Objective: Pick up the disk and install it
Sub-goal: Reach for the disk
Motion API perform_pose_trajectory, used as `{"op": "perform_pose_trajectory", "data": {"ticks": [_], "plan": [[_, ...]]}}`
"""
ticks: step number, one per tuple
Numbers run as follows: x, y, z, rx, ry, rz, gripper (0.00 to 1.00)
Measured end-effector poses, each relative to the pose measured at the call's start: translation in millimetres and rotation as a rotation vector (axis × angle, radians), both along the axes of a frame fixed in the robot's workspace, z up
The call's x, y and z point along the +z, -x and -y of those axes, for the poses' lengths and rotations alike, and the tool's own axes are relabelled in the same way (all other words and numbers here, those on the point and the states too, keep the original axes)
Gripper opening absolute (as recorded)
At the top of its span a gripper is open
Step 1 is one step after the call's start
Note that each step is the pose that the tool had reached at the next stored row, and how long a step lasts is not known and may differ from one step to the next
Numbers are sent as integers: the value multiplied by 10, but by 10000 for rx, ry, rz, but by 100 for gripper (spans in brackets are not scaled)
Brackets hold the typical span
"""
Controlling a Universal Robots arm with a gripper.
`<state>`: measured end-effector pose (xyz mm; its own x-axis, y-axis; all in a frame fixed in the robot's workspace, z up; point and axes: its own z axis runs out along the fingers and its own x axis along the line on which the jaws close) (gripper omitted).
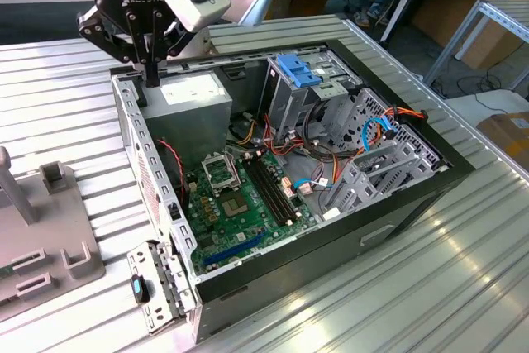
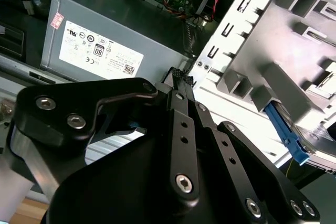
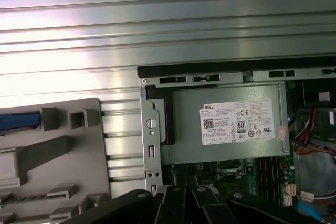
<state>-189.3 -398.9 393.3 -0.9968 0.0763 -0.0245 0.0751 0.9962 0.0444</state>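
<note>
One grey fixture [image 1: 50,229] sits on the ribbed metal table [image 1: 463,287], at nine o'clock of the open computer case [image 1: 397,221] in the exterior view. In the second wrist view the disk [image 2: 287,136] is held in that fixture. One blue side rail and a strip of its silver body show past the grey blocks, well apart from the gripper. Next along, at eleven o'clock of the case, the gripper [image 1: 153,80] points straight down with its two black fingers [image 2: 184,124] pressed together and nothing between them. The tips are at the case's corner rim, just beside the power supply [image 1: 194,105]; whether they touch the rim cannot be told. At the case's centre lies the green motherboard [image 1: 240,204]. At one o'clock from it stands the metal drive cage [image 1: 289,109], topped by a blue bracket [image 1: 299,70], with orange and blue cables [image 1: 376,131] at three o'clock of the cage.
</note>
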Motion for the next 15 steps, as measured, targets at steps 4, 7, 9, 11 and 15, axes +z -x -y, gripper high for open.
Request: {"op": "perform_pose_trajectory", "data": {"ticks": [4,7,9,11,15], "plan": [[0,72,0,0,0,0,11],[0,113,0,0,0,-1,11],[0,139,0,0,0,-1,11],[0,180,0,0,0,0,11],[0,272,0,1,0,0,11]]}}
